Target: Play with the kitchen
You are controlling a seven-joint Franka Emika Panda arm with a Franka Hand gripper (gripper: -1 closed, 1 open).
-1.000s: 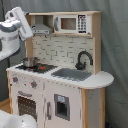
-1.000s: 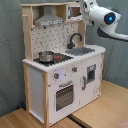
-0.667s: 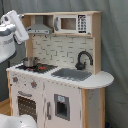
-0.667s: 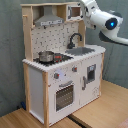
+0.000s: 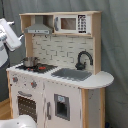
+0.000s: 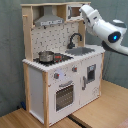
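The kitchen (image 5: pixel 57 75) is standing square against the grey backdrop (image 5: pixel 112 40), white cabinet with light-wood frame, nothing on it disturbed. The small metal pot (image 6: pixel 46 56) is sitting on the stove, the black faucet (image 5: pixel 83 59) is arching over the grey sink (image 5: pixel 72 74), the oven door (image 6: pixel 64 95) is closed, the range hood (image 5: pixel 39 29) is above the burners.

The arm (image 6: pixel 102 27) is backing away. Compared with a second ago it is lower and further back from the unit: in the second exterior view its forward end is now overlapping the upper shelf at the top corner, on the second exterior view's right, above the sink side. In the first exterior view only a white section of it is showing at the left edge, a little lower than before.

My reading: this is a retreat from the unit, no contact with any part of the toy so far, so the play itself is not begun.

The gripper (image 6: pixel 85 11) is at the shelf edge; its fingers are parted wide. Nothing appears to be carried.
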